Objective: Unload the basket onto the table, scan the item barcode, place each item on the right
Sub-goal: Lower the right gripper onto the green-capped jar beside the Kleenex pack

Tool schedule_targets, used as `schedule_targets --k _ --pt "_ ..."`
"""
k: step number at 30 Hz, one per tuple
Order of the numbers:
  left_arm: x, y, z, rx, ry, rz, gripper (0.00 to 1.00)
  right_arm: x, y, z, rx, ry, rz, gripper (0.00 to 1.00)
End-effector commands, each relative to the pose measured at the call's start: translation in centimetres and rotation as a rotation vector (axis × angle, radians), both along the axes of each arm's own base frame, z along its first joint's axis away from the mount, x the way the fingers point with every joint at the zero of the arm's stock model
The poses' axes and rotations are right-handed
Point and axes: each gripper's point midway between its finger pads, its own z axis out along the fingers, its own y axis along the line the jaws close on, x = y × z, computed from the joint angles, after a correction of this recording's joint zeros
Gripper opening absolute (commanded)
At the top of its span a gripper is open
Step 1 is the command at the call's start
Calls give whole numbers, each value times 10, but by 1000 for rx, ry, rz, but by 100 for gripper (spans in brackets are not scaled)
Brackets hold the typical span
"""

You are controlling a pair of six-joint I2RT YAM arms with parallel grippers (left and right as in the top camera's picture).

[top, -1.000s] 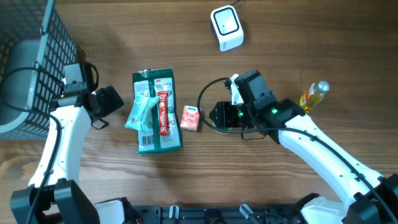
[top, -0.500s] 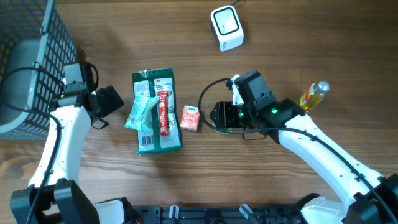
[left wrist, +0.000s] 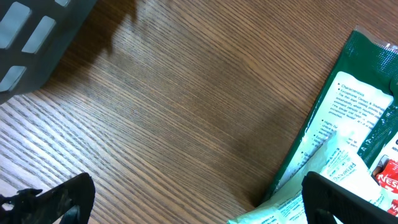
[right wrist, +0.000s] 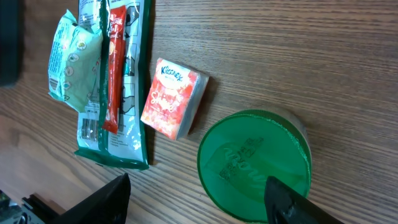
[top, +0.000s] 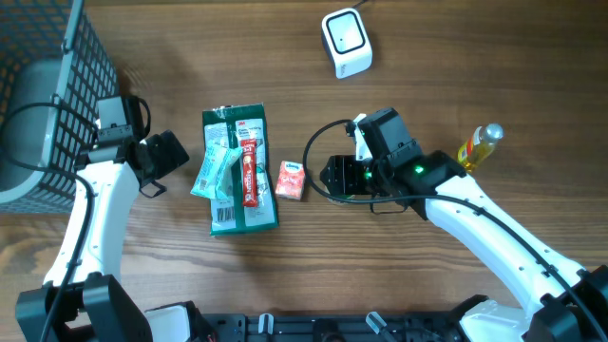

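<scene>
Under the right hand (right wrist: pixel 196 202), the green-lidded canister (right wrist: pixel 254 163) stood upright on the bench (top: pixel 456 57), and I took it for the item to be scanned. The hand's fingers (right wrist: pixel 102 202) stood apart, one well clear of the canister and the other close against its rim, so nothing was gripped. It looked like a stiff, smooth cylinder, probably light, with a translucent plastic lid that might pop off or flex under a squeeze. A sound hold would be across the side wall below the lid, squarely on the widest line so it could not squirt out. No barcode showed from above, and I judged it to be on the wall or base, which the grip should leave uncovered. Just beside it lay a red tissue pack (right wrist: pixel 174 98), then a green packet (top: pixel 242 214) with sachets on top. Beyond these the left hand (left wrist: pixel 202 202) hovered wide apart and empty. At the far edge sat the white scanner (top: pixel 345 43).
</scene>
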Motion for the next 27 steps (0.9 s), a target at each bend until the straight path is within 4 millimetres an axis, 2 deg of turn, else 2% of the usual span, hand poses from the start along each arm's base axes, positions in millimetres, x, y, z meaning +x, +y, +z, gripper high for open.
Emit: schedule_targets --k 1,4,5,7,9,12,15,20,27 --pt "4 1 9 1 -31 1 100 1 -2 1 -13 -18 0 75" --pt "4 1 9 1 -31 1 100 3 -1 3 -7 -28 -2 82" --pt "4 1 9 1 -31 2 100 5 0 5 -3 -34 -3 88" --pt "4 1 9 1 -31 2 100 8 4 17 19 -42 7 92" --pt "4 1 9 1 -31 2 100 14 8 37 32 -57 8 99" --pt "4 1 9 1 -31 1 100 17 10 70 34 -65 7 99" --pt "4 1 9 1 -31 1 100 17 8 78 29 -64 1 99" --pt "4 1 9 1 -31 2 100 13 -8 49 -98 9 -61 100" --pt "4 1 9 1 -31 2 100 1 5 -6 -250 123 -84 99"
